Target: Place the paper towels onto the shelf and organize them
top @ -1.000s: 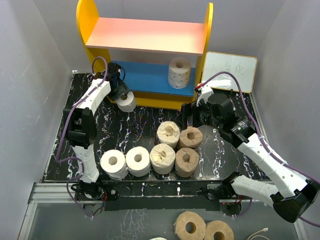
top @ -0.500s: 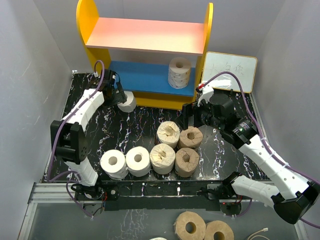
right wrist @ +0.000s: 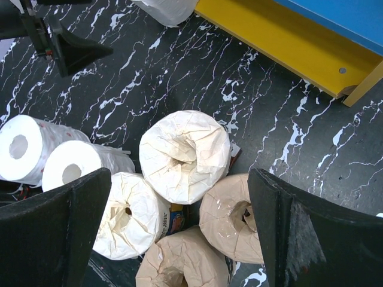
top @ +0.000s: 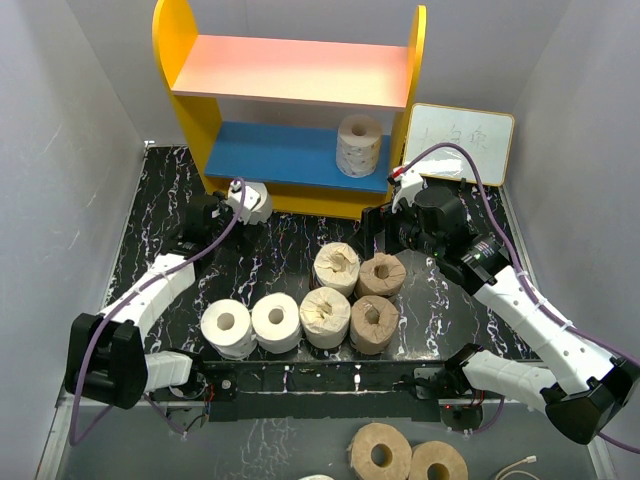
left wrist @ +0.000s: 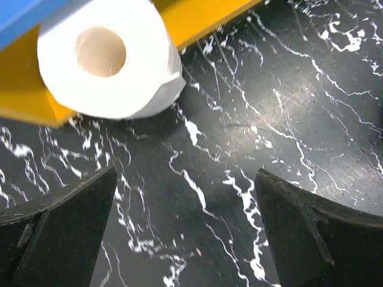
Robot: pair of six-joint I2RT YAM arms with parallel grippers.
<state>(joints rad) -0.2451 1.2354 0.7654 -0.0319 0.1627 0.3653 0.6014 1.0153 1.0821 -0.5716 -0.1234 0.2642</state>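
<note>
Your left gripper (left wrist: 185, 175) hangs open and empty just near of a plain white roll (left wrist: 108, 60), which lies on the table (top: 290, 240) against the shelf's (top: 300, 72) yellow front edge. Your right gripper (right wrist: 179, 176) is spread wide, holding nothing, over four crumpled cream and tan wrapped rolls (right wrist: 184, 155), with two white rolls (right wrist: 24, 146) to their left. One printed roll (top: 359, 145) stands on the blue board (top: 270, 150).

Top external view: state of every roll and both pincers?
Left pincer, open, empty.
Right pincer, open, empty.
Plain white paper roll at yellow shelf base, on table, unshelved.
Printed roll, upright on blue lower board.
Four tan wrapped rolls, on table, cores up.
Two white rolls, same.
</note>
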